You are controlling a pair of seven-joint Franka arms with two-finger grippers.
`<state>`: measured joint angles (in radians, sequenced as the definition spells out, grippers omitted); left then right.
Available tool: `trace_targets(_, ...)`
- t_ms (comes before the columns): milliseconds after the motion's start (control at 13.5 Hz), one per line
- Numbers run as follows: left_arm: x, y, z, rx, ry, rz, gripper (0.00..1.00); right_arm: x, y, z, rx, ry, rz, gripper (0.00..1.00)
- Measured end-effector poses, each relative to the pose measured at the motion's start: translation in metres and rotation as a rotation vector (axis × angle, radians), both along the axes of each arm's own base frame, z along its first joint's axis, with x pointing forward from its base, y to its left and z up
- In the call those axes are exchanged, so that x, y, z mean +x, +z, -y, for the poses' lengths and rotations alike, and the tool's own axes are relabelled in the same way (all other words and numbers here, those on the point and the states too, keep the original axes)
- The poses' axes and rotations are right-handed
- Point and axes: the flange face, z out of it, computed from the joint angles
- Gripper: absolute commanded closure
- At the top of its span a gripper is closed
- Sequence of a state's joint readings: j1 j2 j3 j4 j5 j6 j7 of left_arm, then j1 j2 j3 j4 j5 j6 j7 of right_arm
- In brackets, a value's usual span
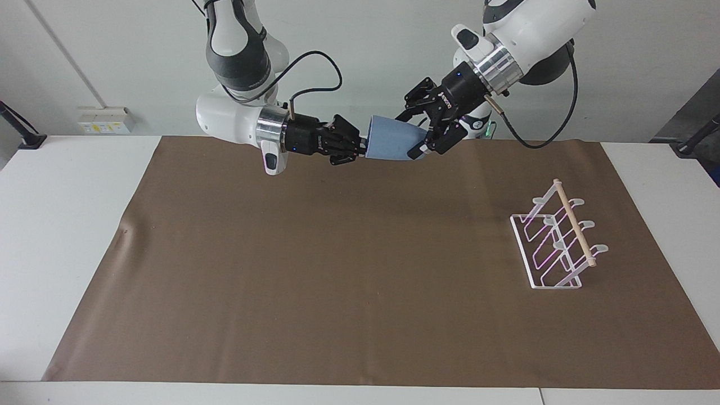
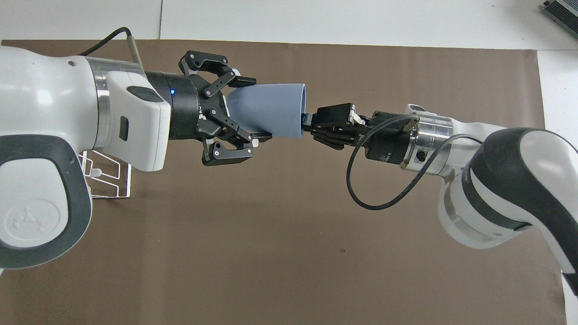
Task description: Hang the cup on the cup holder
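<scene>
While the cup [image 1: 391, 145] lies sideways in mid-air, the right gripper [image 1: 360, 149] pinches its rim. The left gripper [image 1: 423, 136], jaws spread, straddles its base. The cup holder [image 1: 557, 236] stands toward the left arm's end.

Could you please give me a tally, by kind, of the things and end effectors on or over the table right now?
Cups: 1, the light-blue cup, held in the air between the end effectors.
Cup holders: 1, the white wire cup holder, toward the left arm's end of the table.
Mats: 1, the brown mat.
End effectors: 2, the left end effector and the right end effector.
Total: 5.
</scene>
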<state>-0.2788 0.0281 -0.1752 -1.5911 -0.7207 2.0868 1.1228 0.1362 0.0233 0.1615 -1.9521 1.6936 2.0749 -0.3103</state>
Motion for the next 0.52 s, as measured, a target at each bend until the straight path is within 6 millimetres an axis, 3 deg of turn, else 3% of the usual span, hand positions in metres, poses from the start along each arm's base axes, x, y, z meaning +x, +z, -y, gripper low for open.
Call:
trace_targets(443,-0.0005,-0.0001,0.0009,0.001,0.01,-0.011,1.0,-0.0001,-0.0009,0.0007,0.002,0.001,-0.003,1.0)
trace_targets(517,-0.0005,-0.0001,0.0009,0.001,0.01,-0.011,1.0,-0.0001,-0.0009,0.0008,0.002,0.001,-0.003,0.88)
